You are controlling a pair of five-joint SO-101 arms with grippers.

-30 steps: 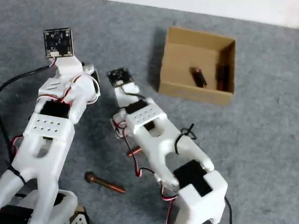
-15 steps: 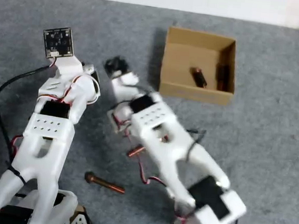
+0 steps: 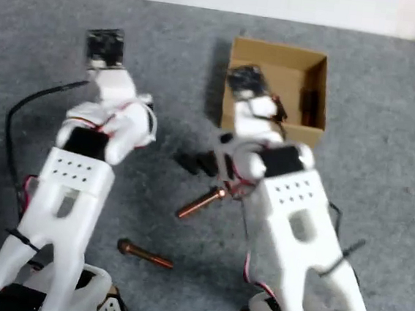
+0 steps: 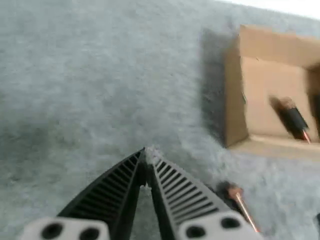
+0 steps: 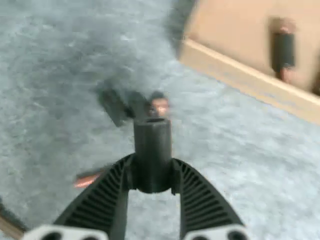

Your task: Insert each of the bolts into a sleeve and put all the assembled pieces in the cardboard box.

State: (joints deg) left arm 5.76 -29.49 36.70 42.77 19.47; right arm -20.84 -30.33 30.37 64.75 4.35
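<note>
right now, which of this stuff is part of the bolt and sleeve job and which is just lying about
Job: cardboard box, assembled piece in it, sleeve held in the right hand, loose sleeves, copper bolt by them, second bolt.
Just there: grey carpet, black cable of an arm.

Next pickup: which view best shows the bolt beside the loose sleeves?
High view: the bolt shows full length on the carpet. Left wrist view catches its head end; right wrist view, a blurred bit.
</note>
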